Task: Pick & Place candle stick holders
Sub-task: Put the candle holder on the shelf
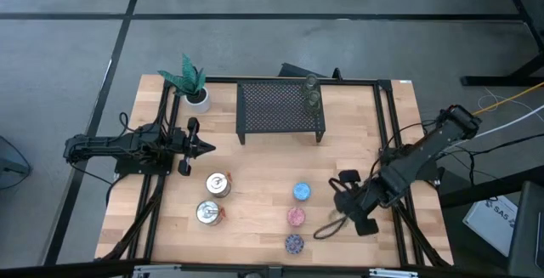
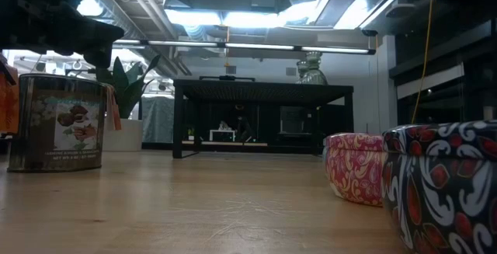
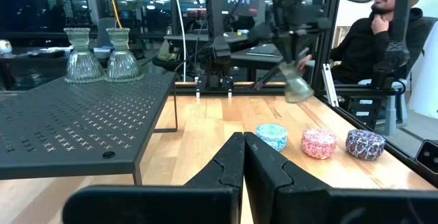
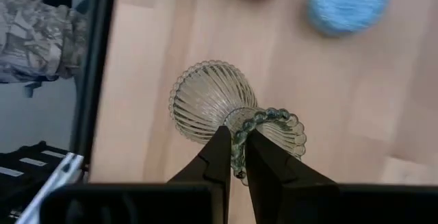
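Taking the black mesh rack at the table's far middle as the landmark, the nearest thing is the purple holder, close to the front edge and well forward of the rack. Just behind it sit the pink holder and then the blue holder, the three forming a short line running toward the rack's right half. What is inside them cannot be made out.

Beside that line, on the right-arm side, the right gripper has its fingers pinched narrow on the beaded rim of a ribbed olive-green glass holder, which hangs tilted above the bare wood.

On the other side of the line, forward of the rack's left end, stand the two silvery holders, each with an orange mark, close together but apart. Bare tabletop lies between them and the coloured three.

Further back, the left gripper hovers beside the rack's left front corner, its fingers closed together on nothing.

On the rack's right end, at its far edge, two more olive-green glass holders stand upright, side by side; the rest of the mesh top is bare. A white pot with a green plant stands off the rack's left far corner.

Beyond the table, a seated person shows in the left wrist view.
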Controlling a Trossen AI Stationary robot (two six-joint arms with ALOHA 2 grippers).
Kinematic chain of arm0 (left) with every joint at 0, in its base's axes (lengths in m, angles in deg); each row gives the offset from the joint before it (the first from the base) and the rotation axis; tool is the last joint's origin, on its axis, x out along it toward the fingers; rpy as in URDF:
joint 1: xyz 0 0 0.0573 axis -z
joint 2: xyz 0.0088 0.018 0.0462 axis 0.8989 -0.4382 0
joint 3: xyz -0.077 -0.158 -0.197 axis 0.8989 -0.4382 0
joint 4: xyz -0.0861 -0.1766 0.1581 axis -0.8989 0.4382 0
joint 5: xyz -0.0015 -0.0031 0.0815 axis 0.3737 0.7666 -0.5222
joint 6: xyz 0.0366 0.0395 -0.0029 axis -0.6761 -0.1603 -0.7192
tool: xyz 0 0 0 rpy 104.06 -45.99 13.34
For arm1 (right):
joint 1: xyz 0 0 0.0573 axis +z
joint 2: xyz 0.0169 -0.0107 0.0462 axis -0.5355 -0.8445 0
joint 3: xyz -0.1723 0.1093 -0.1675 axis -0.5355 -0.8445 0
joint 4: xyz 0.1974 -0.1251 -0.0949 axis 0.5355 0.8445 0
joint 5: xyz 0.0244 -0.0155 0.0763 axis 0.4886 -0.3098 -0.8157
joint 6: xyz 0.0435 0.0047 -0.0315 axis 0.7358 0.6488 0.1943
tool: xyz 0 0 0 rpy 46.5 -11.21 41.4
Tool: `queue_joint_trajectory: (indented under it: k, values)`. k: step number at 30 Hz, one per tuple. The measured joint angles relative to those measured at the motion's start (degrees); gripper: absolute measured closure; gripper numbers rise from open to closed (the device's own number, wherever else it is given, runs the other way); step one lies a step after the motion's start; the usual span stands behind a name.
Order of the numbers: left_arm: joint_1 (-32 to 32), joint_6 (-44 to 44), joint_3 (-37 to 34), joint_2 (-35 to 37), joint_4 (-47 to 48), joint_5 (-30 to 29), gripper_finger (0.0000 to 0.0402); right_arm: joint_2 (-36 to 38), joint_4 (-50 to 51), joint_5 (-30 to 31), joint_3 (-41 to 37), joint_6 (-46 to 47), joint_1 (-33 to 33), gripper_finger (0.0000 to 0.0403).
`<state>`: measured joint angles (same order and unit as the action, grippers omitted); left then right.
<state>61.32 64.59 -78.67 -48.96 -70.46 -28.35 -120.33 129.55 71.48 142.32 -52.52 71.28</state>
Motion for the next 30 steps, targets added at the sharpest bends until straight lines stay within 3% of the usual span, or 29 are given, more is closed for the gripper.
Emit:
queue_joint_trajectory:
  k: [6, 12, 23, 30]
  values:
    - [0.00, 0.00, 0.02, 0.00, 0.02, 0.00, 0.0400, 4.76, 7.52, 0.96, 0.02, -1.61, -5.89, 0.0369]
    - [0.01, 0.00, 0.01, 0.00, 0.02, 0.00, 0.0400, 7.10, 12.23, 6.50, 0.76, -6.43, -12.13, 0.0369]
    - [-0.01, 0.00, 0.00, 0.00, 0.02, -0.02, 0.0400, 4.49, 14.94, 13.58, 8.36, -26.41, -24.75, 0.0369]
    - [0.00, 0.00, 0.02, 0.00, 0.02, -0.02, 0.0400, 1.57, 14.74, 15.75, 10.93, -34.16, -30.11, 0.0369]
